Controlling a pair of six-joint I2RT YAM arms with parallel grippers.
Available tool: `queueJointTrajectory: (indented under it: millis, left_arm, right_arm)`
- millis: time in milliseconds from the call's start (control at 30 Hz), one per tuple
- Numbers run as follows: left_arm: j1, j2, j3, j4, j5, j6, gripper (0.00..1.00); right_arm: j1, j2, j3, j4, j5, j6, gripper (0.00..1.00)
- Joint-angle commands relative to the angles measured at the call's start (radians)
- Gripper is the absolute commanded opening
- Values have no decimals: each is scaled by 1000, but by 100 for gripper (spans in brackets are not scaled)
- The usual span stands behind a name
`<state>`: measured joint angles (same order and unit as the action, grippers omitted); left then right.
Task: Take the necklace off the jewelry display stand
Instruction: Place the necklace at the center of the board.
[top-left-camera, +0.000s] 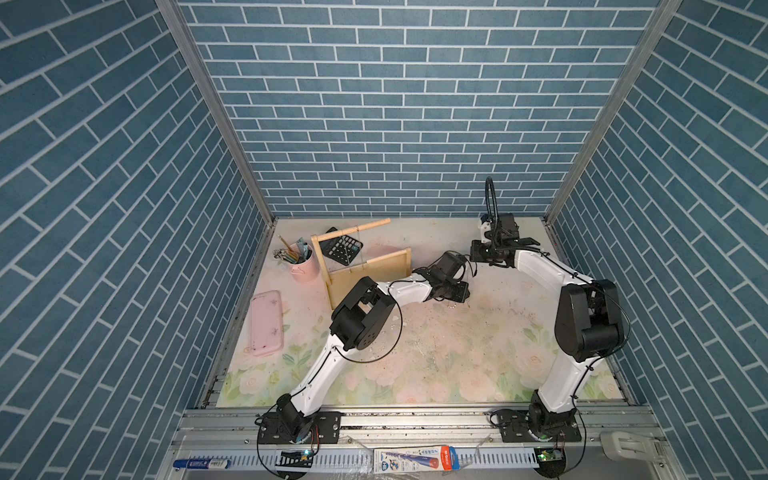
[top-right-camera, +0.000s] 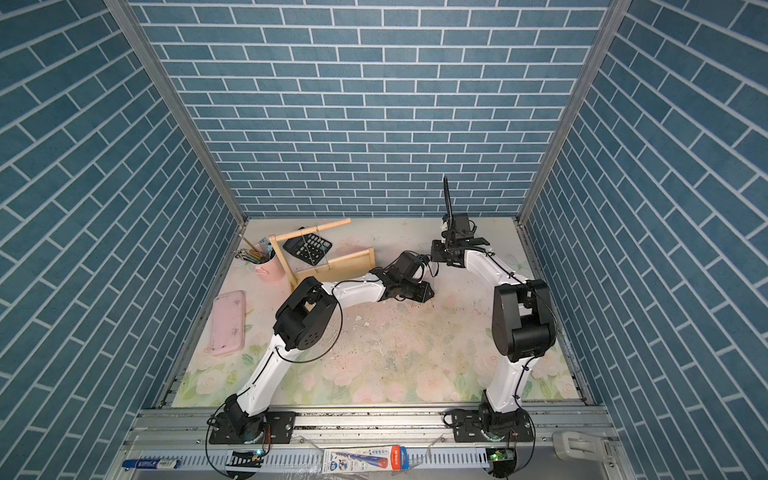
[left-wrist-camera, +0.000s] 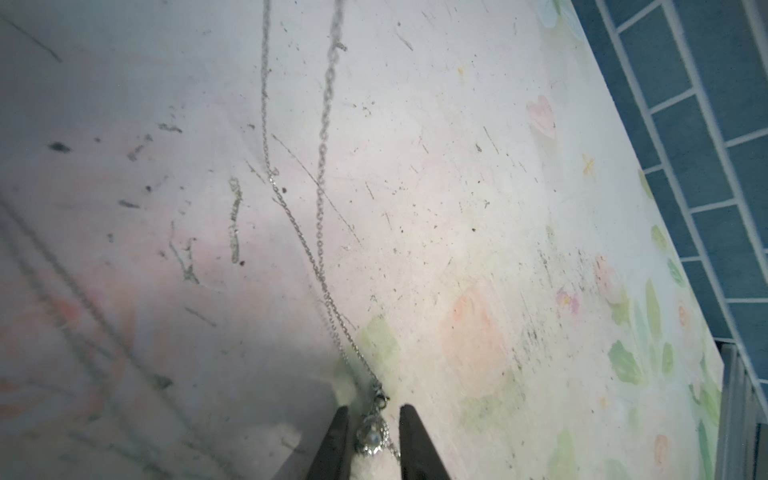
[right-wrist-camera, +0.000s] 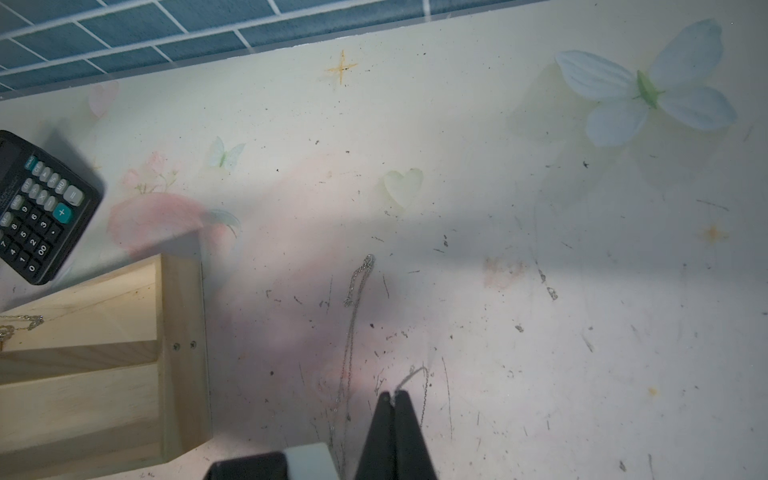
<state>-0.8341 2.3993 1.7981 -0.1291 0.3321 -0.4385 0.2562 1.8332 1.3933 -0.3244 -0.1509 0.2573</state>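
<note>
The necklace is a thin silver chain (left-wrist-camera: 320, 199) with a round sparkling pendant (left-wrist-camera: 372, 436). It is off the jewelry display stand (top-left-camera: 370, 274), out over the floral table to the stand's right. My right gripper (right-wrist-camera: 392, 395) is shut on a loop of the chain, and the rest (right-wrist-camera: 357, 282) trails away below it. My left gripper (left-wrist-camera: 372, 409) is low over the table, with the pendant between its fingers. The pendant lies against one finger and a thin gap shows at the other. A second fine chain (top-left-camera: 358, 249) hangs from the stand's dowel bar.
A black calculator (top-left-camera: 343, 247) lies behind the stand. A pink pencil cup (top-left-camera: 305, 266) stands to the stand's left, and a pink case (top-left-camera: 266, 328) lies near the left wall. Brick-patterned walls close in the table on three sides.
</note>
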Motion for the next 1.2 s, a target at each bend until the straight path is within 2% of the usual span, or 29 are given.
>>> queueJointTrajectory:
  millis: [0, 433, 1167]
  left_arm:
    - [-20, 12, 22, -130, -87, 71, 22]
    - [-48, 15, 37, -190, -163, 138, 15]
    - [-69, -31, -22, -169, -168, 104, 12]
  right_arm:
    - [-3, 4, 18, 1, -11, 16, 0]
    - [-3, -5, 7, 8, -14, 17, 0]
    - [-3, -18, -18, 18, -25, 28, 0]
